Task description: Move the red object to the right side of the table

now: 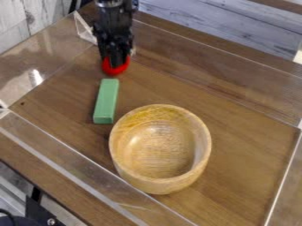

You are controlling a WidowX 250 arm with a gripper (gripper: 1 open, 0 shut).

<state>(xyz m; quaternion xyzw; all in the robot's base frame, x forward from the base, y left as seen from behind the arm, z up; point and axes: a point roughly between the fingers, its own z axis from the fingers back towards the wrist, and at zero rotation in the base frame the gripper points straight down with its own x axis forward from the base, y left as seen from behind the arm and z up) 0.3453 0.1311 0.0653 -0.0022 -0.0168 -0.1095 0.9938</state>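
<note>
The green rectangular block (106, 101) lies left of centre. Above it, the black gripper (115, 58) seems clamped on the small round red toy fruit (115, 64). Carry it high over the round light wooden bowl (161, 146) toward the dark wood-grain table (242, 97)'s right side.

Gripper (115, 62) pointing straight down, black fingers clamped on red object (115, 65).

Green block (106, 101) lies flat in front of me, long axis toward wooden bowl (161, 147). Bowl upright, near block's lower end, not touching. Clear acrylic walls (71, 159) w/ low edge.
</note>
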